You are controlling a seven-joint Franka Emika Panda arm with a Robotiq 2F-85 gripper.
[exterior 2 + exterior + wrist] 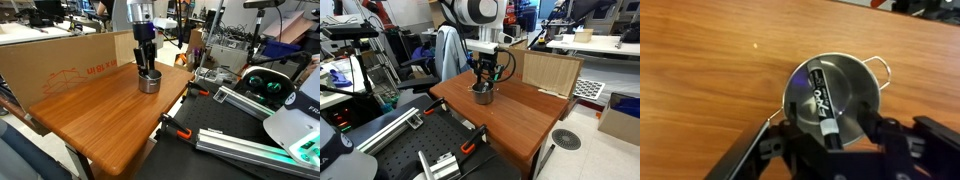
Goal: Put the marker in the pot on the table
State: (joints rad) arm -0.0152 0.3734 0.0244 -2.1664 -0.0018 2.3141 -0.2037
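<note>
The pincer [827, 122] hangs spread wide, gripping nothing, both of its fingers [768, 142] over the pot [852, 92] that sits directly beneath it. The marker [822, 100] lies slanted inside the pot, between the fingers, black tip nearest the pincer. The pot's thin handle [878, 72] pokes out on the right. In both exterior views the pot stands on the desk [95, 125], just below the pincer.

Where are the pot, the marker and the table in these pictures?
pot [149, 84]: in an exterior view, on its outer side wall.
marker [823, 100]: wrist view, mid-barrel, inside the pot.
table [110, 120]: in an exterior view, on the bare wooden top.
</note>
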